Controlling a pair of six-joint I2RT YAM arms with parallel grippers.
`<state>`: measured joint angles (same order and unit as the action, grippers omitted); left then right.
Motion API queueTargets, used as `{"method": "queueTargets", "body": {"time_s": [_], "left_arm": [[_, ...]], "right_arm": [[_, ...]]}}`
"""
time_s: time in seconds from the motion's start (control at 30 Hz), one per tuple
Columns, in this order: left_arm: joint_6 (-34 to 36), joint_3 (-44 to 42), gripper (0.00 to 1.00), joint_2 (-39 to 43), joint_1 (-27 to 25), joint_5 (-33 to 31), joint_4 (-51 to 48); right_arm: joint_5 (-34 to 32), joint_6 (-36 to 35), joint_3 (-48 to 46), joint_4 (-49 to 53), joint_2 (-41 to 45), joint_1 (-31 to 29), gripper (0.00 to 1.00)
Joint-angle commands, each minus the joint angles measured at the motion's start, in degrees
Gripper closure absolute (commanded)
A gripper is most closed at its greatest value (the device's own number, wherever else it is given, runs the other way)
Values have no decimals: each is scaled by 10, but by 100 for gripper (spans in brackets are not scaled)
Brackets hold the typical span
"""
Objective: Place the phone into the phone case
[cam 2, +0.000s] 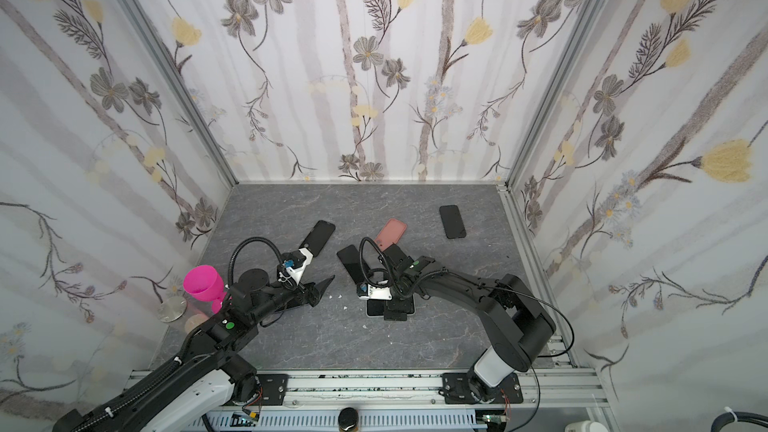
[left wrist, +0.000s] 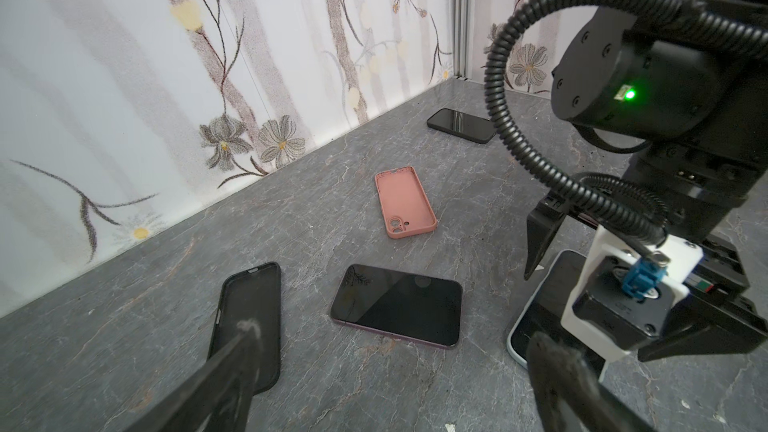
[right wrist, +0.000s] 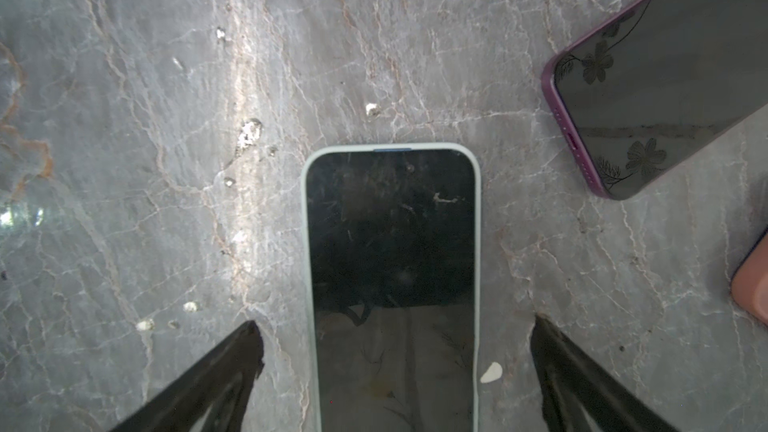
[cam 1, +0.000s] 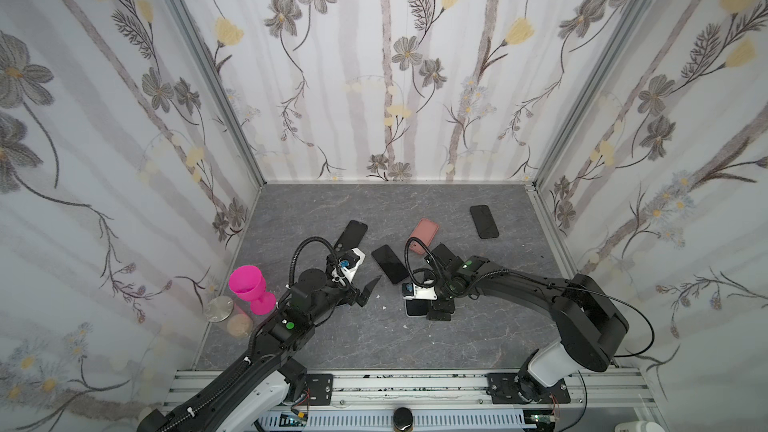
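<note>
Centre of both top views: my right gripper [cam 1: 434, 309] hangs spread over a pale-rimmed phone [cam 1: 413, 308] on the grey marbled table [cam 1: 374, 342]; I judge that is the pick.
Left wrist view: my left gripper [left wrist: 395, 340] spread, empty; soft-looking pink case [left wrist: 405, 203] lies hollow-up mid-frame, ready to receive; matte black case [left wrist: 249, 317] lower left.
Right wrist view: glossy flat phone sits between my fingers [right wrist: 245, 351], untouched, so closing would pinch its long edges; purple-edged phone [right wrist: 665, 76] upper right.
</note>
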<state>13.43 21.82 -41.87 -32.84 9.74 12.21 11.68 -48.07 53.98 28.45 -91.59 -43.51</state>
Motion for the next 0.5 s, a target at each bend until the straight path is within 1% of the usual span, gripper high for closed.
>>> {"method": "queueTargets", "body": {"time_s": [0.0,0.07,0.17,0.23,0.37,0.47], "left_arm": [[-3,4,0,6,1,12,20],[1,5,0,8,1,12,15],[0,5,0,7,1,5,17],[0,6,0,3,1,8,16],[-1,8,0,3,0,12,13],[-1,8,0,7,1,6,14]], "right_arm": [[-9,-3,17,8,-32,1,0],[-20,1,44,32,-59,2,0],[-18,6,74,56,-84,5,0],[-19,8,76,56,-89,4,0],[-38,19,75,64,-105,1,4],[-40,28,70,64,-100,1,4]]}}
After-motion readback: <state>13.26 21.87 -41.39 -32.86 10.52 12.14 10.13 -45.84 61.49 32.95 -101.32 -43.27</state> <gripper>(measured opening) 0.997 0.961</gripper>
